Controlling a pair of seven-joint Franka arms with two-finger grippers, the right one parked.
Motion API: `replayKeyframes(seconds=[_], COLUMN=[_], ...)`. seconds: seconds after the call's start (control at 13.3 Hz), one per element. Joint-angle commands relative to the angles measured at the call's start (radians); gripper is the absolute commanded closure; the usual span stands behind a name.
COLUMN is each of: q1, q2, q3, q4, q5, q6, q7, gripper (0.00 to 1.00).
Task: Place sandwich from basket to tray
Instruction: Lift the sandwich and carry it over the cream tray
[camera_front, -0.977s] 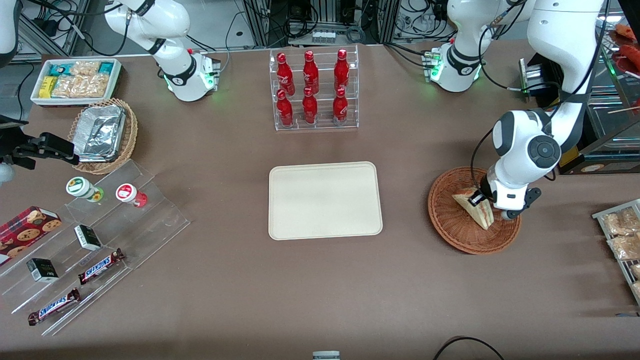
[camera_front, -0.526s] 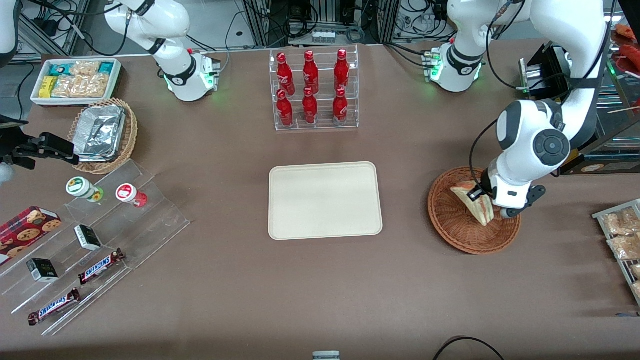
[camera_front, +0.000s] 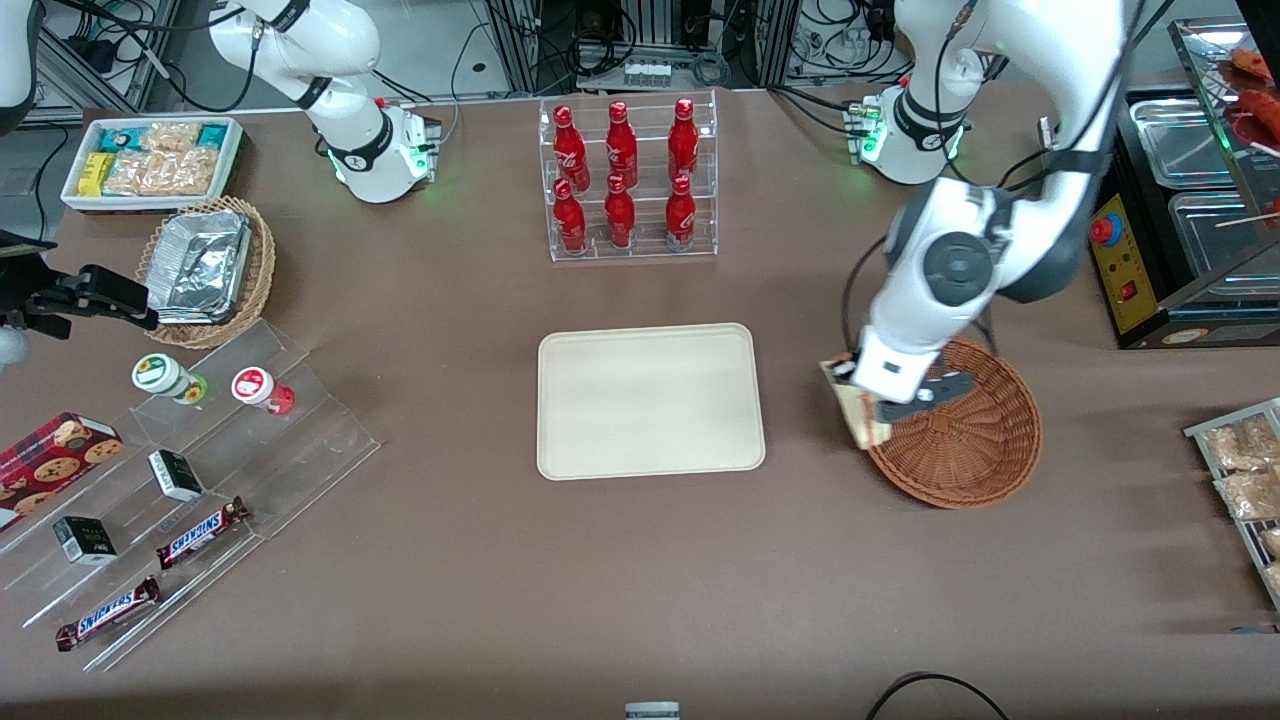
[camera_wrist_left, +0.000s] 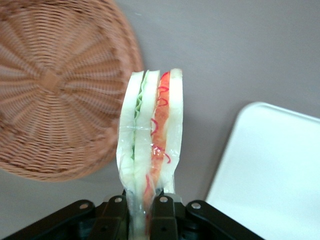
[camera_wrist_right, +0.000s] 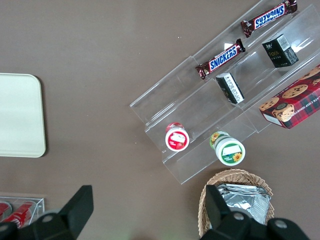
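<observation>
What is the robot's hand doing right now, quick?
Gripper: fingers shut on the sandwich, held up over the basket rim, on the side toward the tray.

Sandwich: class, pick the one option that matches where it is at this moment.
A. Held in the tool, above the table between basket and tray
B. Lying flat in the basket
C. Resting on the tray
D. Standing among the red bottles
A: the tool is shut on the sandwich, which hangs above bare table beside the basket rim, short of the tray.
</observation>
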Motion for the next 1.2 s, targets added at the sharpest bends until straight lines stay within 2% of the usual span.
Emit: replayKeyframes(seconds=[0.0, 0.68, 0.9, 1.13], q1=[-0.095, -0.326, -0.345, -0.353], q2=[0.106, 0.436, 0.54, 0.56], q3=[0.013, 0.011, 0.011, 0.009], q4=[0.158, 0.548, 0.683, 0.703], q5=[0.008, -0.002, -0.061, -0.063], q6=[-0.08, -0.132, -0.196, -0.207], q7=[-0.02, -0.034, -0.067, -0.067], gripper=[1.0, 1.0, 1.0, 1.0])
